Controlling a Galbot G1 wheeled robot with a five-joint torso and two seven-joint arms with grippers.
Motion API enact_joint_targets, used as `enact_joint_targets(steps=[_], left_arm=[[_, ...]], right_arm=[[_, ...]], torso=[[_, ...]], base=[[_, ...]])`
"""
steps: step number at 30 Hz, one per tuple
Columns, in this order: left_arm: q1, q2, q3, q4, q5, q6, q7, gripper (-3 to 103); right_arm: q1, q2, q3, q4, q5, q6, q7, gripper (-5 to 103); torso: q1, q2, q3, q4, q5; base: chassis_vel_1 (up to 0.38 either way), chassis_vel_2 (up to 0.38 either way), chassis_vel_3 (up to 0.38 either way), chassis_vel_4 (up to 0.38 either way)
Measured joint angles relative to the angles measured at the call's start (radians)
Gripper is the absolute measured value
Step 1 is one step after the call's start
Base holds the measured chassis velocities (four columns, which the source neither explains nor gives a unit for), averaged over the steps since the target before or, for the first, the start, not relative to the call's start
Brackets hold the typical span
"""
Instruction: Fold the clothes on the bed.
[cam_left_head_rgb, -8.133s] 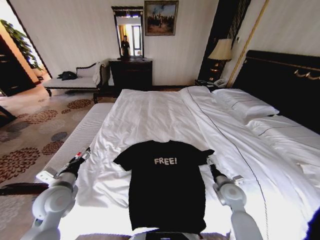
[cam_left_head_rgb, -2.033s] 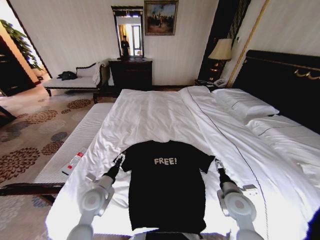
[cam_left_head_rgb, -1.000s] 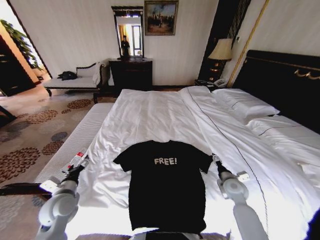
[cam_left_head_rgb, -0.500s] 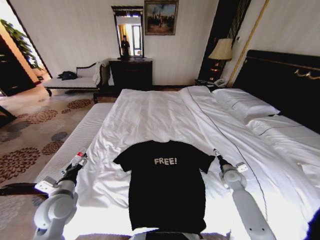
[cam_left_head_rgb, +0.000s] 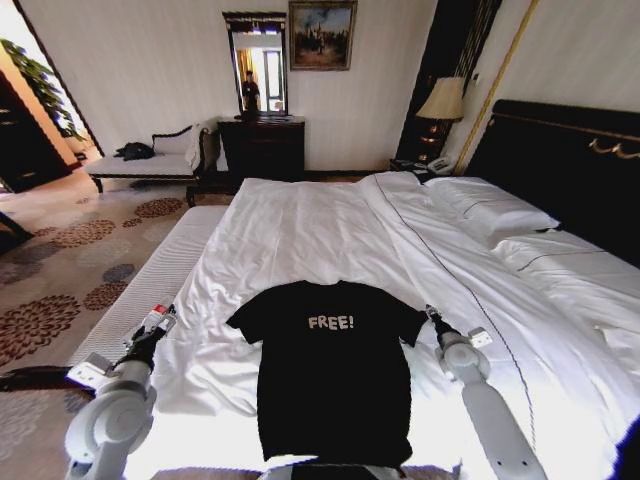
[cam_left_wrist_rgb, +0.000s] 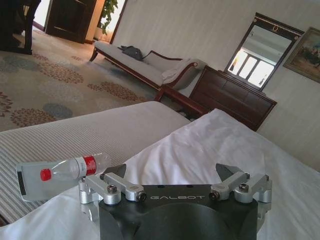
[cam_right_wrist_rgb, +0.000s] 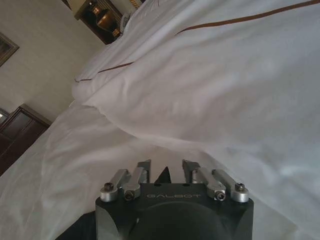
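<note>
— Where we start the list: item one?
— Black T-shirt (cam_left_head_rgb: 333, 370), "FREE!" on the chest, spread flat on the near part of the bed (cam_left_head_rgb: 320, 235).
— Our end effectors?
— Right end effector (cam_left_head_rgb: 431, 314), touching the shirt's right sleeve, fingers narrowly parted with a dark corner of cloth between them. Left end effector (cam_left_head_rgb: 160, 324), spread wide and empty, at the bed's left edge.
— Sundries?
— One plastic bottle (cam_left_wrist_rgb: 67, 169), lying on the striped bench (cam_left_head_rgb: 150, 290).

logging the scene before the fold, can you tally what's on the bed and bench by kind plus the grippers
T-shirt: 1
pillows: 2
bottle: 1
card: 1
grippers, left gripper and right gripper: 2
Total: 7
</note>
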Motion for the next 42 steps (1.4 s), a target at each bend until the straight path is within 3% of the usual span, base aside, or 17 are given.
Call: enact_joint_targets(steps=[2, 3, 6, 8, 10, 21, 24, 26, 28, 42], left_arm=[[0.000, -0.004, 0.003, -0.001, 0.001, 0.000, -0.001, 100], [0.000, -0.004, 0.003, -0.001, 0.001, 0.000, -0.001, 100], [0.000, -0.009, 0.006, -0.010, -0.001, -0.001, -0.004, 100], [-0.001, -0.009, 0.006, -0.015, -0.008, -0.001, -0.005, 100], [-0.005, -0.010, 0.002, -0.030, -0.027, -0.001, -0.012, 100], [-0.040, -0.010, -0.048, -0.109, -0.188, -0.009, -0.061, 100], [-0.044, -0.010, -0.057, -0.107, -0.195, -0.010, -0.063, 100], [-0.049, -0.009, -0.068, -0.078, -0.152, -0.013, -0.057, 100], [-0.039, 0.003, -0.097, 0.056, 0.018, -0.042, -0.021, 100], [-0.040, 0.024, -0.131, 0.141, 0.010, -0.032, -0.023, 100]], right_arm=[[-0.007, 0.003, 0.001, 0.011, 0.000, 0.000, 0.000, 25], [-0.007, 0.003, 0.001, 0.011, 0.000, 0.000, 0.000, 25], [-0.010, 0.005, 0.004, 0.018, 0.001, -0.001, 0.000, 9], [-0.011, 0.006, 0.004, 0.021, 0.001, -0.001, 0.000, 9], [-0.014, 0.009, 0.004, 0.028, 0.001, -0.001, 0.000, 2], [-0.049, 0.021, -0.001, 0.124, 0.002, 0.008, 0.000, 0], [-0.063, 0.021, -0.001, 0.160, 0.007, 0.013, 0.000, 0], [-0.071, 0.021, -0.007, 0.196, 0.009, 0.018, 0.000, 0], [-0.032, 0.032, -0.059, 0.223, 0.001, 0.031, 0.000, 0], [0.106, 0.073, -0.259, 0.178, -0.015, 0.047, -0.018, 0]], torso=[[0.000, 0.000, 0.000, 0.0000, -0.0001], [0.000, 0.000, 0.000, 0.0000, -0.0001], [0.000, 0.000, 0.000, 0.0000, 0.0000], [0.000, 0.000, 0.000, 0.0000, -0.0001], [0.000, 0.000, 0.000, 0.0000, 0.0000], [0.000, 0.000, 0.000, 0.0000, 0.0002], [0.000, 0.000, 0.000, 0.0000, 0.0000], [0.000, 0.000, 0.000, -0.0002, 0.0000], [0.000, 0.000, 0.000, 0.0001, -0.0005], [0.000, 0.000, 0.000, 0.0000, -0.0001]], base=[[0.000, 0.000, 0.000, 0.000], [0.000, 0.000, 0.000, 0.000], [0.000, 0.000, 0.000, 0.000], [0.000, 0.000, 0.000, 0.000], [0.000, 0.000, 0.000, 0.000], [0.000, 0.000, 0.000, 0.000], [0.000, 0.000, 0.000, 0.000], [0.000, 0.000, 0.000, 0.000], [0.000, 0.000, 0.000, 0.000], [0.000, 0.000, 0.000, 0.000]])
